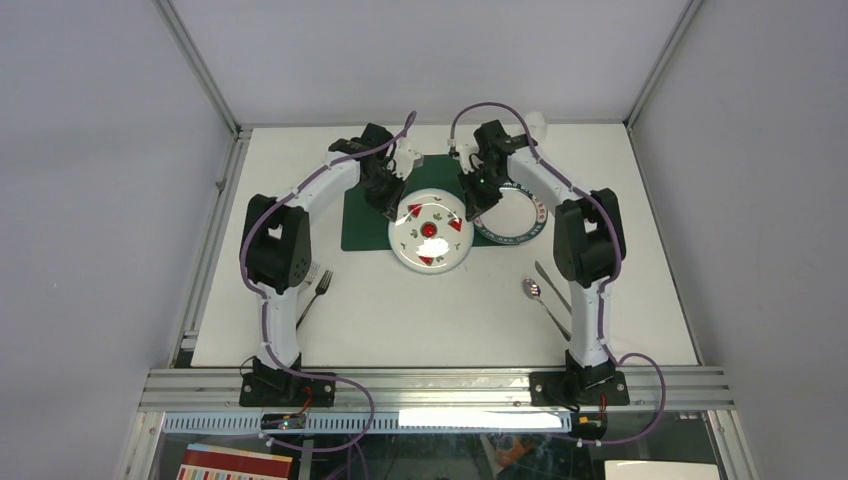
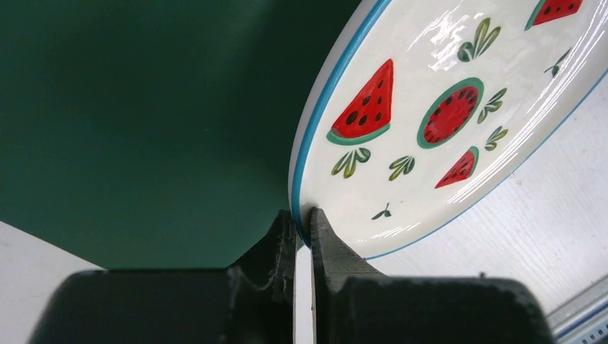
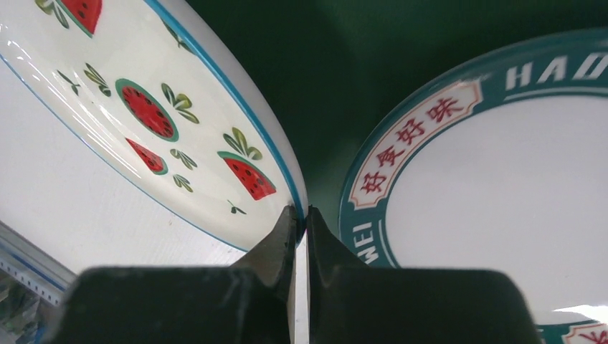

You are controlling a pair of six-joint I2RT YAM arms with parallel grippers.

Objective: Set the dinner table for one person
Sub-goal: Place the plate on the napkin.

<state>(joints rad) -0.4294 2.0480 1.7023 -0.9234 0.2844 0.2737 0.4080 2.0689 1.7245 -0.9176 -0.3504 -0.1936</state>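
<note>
The dinner table (image 1: 450,320) is a plain white rectangular top (silver aluminium framing), lying flat.

On my feed, plain pale grey walls (image 1: 430,50) close in the far side and both flanks, with silver metal posts (image 1: 200,65) slanting up from the far corners. The white table (image 1: 420,320) fills the middle, with a silver rail (image 1: 440,385) along its near edge and a white slotted strip (image 1: 400,423) just below it. Lower still, a glossy surface (image 1: 420,455) throws back soft light, and I can see something red-and-white striped (image 1: 235,465) at the bottom left.
</note>
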